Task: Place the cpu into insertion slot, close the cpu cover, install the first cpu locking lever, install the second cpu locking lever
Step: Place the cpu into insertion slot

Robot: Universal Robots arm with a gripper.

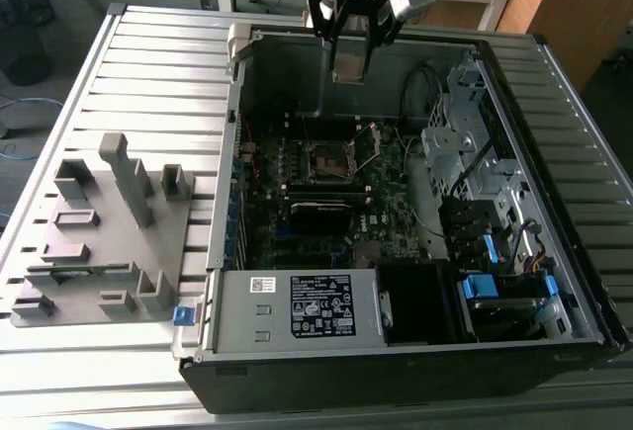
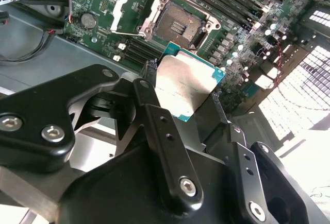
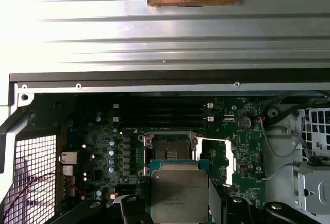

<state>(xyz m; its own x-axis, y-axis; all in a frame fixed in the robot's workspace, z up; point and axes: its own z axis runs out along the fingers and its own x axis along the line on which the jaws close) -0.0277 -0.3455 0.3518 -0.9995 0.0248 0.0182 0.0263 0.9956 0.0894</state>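
Your hand, clamped on the cpu, hangs over the open computer case, and nothing lies between it and the insertion slot. The cpu cover is hinged open just beside the slot, leaving its dark centre bare. Mind the case's far wall near the hand. On the exterior view's right are the drive cage and loose cables. The power supply blocks the near side. A grey fixture stands on the worktop outside the case.
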